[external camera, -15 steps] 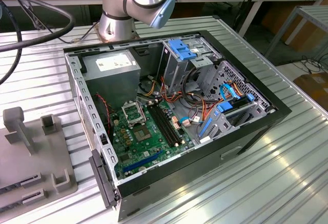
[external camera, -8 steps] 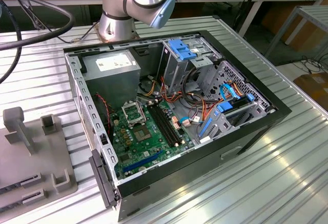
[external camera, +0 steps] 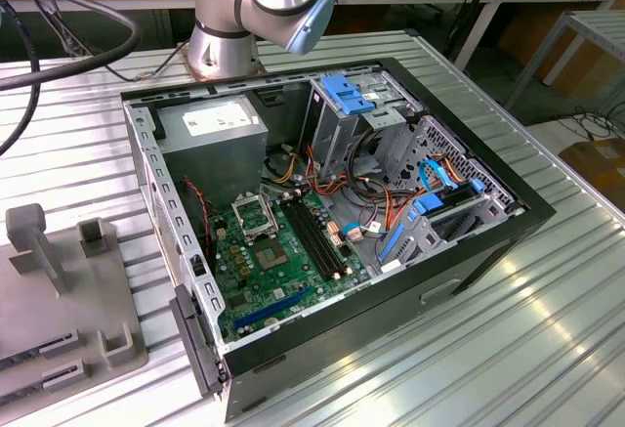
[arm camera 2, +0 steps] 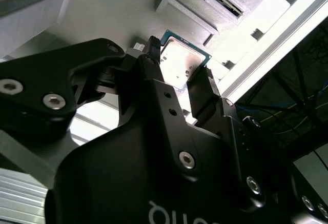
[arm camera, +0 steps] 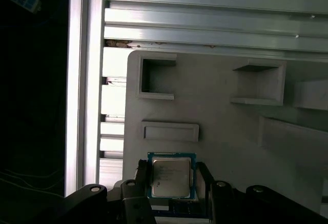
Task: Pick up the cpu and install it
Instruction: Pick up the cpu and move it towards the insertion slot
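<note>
Exterior view: we see the open computer case [external camera: 391,321] on the ribbed tabletop [external camera: 532,349], grey fixture [external camera: 24,315] alongside. Second wrist view: the gripper [arm camera 2: 180,59] has the cpu [arm camera 2: 185,60] clamped. First wrist view: cpu held between the fingers above that grey fixture.

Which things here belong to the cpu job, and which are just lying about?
Job: cpu; gripper at it; grey tray under it; motherboard socket.
Lying about: power supply; blue drive bracket; memory slots.
</note>
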Robot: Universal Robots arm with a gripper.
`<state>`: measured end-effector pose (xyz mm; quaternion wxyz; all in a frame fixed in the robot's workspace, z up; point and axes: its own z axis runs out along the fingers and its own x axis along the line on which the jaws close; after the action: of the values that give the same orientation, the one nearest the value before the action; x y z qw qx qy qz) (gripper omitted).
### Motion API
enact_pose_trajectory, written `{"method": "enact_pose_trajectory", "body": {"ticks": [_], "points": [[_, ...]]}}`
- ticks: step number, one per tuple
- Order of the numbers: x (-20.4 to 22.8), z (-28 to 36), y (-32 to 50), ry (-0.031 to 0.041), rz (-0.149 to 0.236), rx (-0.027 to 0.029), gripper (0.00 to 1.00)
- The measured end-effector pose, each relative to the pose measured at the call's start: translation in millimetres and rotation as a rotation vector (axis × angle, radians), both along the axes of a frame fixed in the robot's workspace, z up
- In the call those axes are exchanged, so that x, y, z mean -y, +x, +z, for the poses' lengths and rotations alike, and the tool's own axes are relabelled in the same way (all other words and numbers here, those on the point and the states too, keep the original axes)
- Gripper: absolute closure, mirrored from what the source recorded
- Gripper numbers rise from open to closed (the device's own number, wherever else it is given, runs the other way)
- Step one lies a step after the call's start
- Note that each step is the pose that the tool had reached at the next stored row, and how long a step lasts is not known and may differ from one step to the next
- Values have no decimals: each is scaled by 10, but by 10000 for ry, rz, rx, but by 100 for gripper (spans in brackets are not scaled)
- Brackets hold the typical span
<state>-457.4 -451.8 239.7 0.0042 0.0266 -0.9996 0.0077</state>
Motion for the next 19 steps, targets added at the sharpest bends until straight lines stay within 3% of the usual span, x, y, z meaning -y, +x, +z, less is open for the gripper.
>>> {"method": "enact_pose_trajectory", "body": {"ticks": [19], "points": [[0, 40, 0, 0, 1, 0, 53]]}}
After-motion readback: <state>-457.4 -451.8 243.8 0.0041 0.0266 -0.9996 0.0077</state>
